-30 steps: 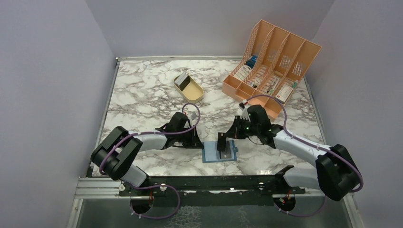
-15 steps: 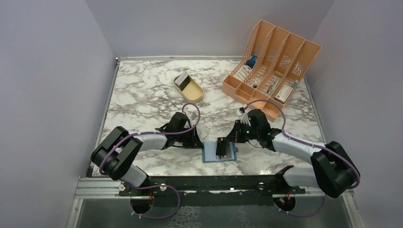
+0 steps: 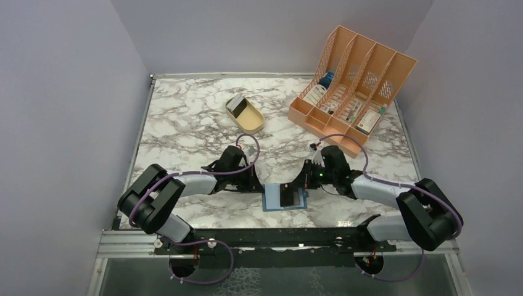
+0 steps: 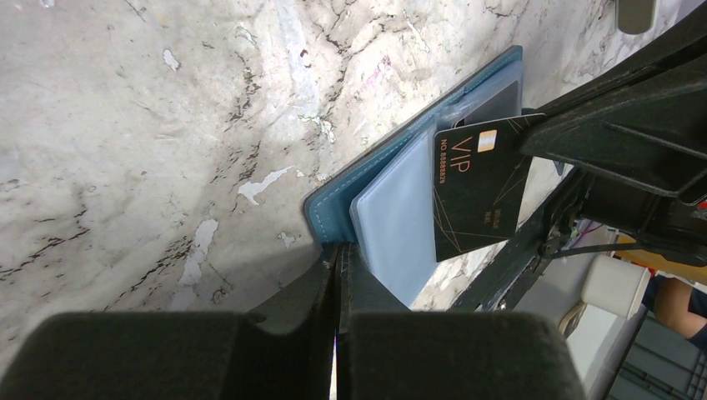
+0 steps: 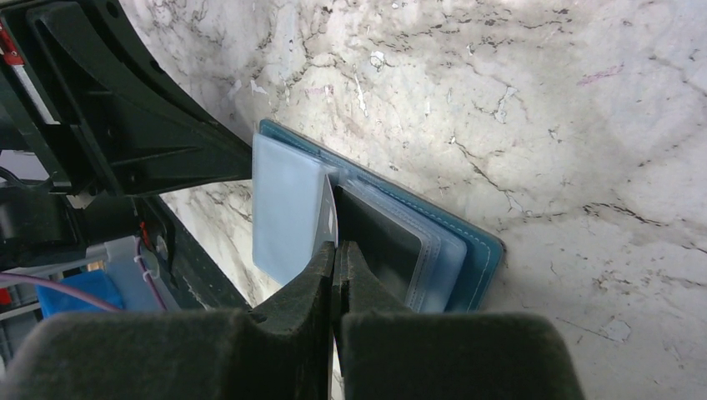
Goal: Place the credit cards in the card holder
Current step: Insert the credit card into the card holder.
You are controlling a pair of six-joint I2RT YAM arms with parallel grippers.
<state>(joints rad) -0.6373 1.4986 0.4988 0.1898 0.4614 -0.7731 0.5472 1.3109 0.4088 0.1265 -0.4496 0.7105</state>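
Observation:
The card holder point(image 3: 271, 200) lies open near the table's front edge, pale blue pockets up and teal back showing at its edge point(image 4: 375, 162). My left gripper point(image 3: 259, 185) is shut on the holder's left edge point(image 4: 337, 250) and pins it there. My right gripper point(image 3: 298, 185) is shut on a black VIP credit card point(image 4: 475, 187) and holds it low over the holder's pockets. In the right wrist view that card point(image 5: 331, 218) shows edge-on between the jaws point(image 5: 334, 247), at the fold of the holder point(image 5: 288, 208). A dark card point(image 5: 383, 242) sits in a right-hand pocket.
A tan oval tray point(image 3: 250, 117) with a card leaning in it point(image 3: 234, 105) stands at mid table. An orange slotted file rack point(image 3: 351, 80) with boxes in it stands at the back right. The black rail of the arm bases point(image 3: 277, 237) runs in front of the holder's near edge.
My right gripper has come down with the black card, which now lies flatter over the holder. The left arm and the holder have not moved.

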